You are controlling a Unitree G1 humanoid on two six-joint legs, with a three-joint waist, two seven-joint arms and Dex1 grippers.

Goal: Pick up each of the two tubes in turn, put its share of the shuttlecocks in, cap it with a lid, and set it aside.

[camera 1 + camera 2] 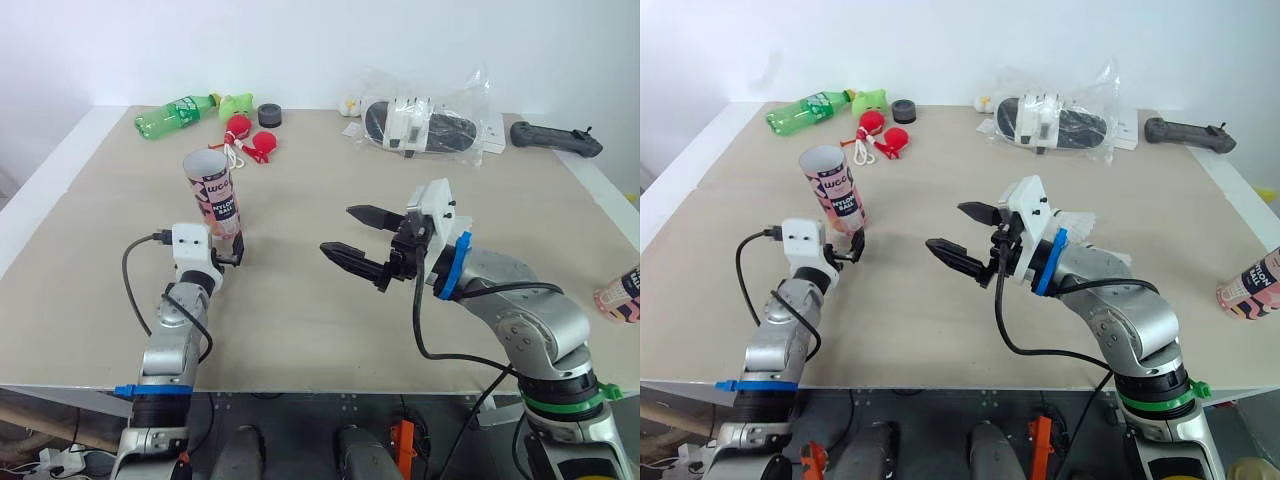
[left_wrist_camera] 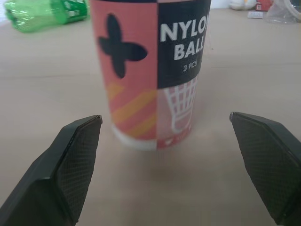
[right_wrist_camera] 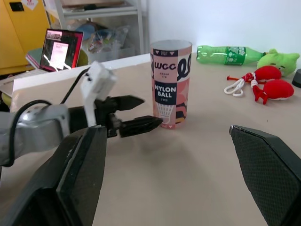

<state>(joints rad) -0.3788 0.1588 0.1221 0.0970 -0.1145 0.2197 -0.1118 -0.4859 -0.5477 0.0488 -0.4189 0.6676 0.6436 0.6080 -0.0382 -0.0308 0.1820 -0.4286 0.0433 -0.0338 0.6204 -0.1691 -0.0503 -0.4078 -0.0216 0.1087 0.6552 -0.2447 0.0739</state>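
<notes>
Tube upright just ahead of wide L pincer; R pincer wide too; bottle & toys behind.

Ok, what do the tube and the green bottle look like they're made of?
The tube is probably cardboard, maybe thin plastic, with a matte printed wrap: thin open rim, flat colours. The bottle is translucent green plastic, glossy; light shows through it.

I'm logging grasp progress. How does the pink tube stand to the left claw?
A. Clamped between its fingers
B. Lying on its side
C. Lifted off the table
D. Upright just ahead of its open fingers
D: the tube stands upright just beyond the left claw, which is open, not closed on it.
</notes>
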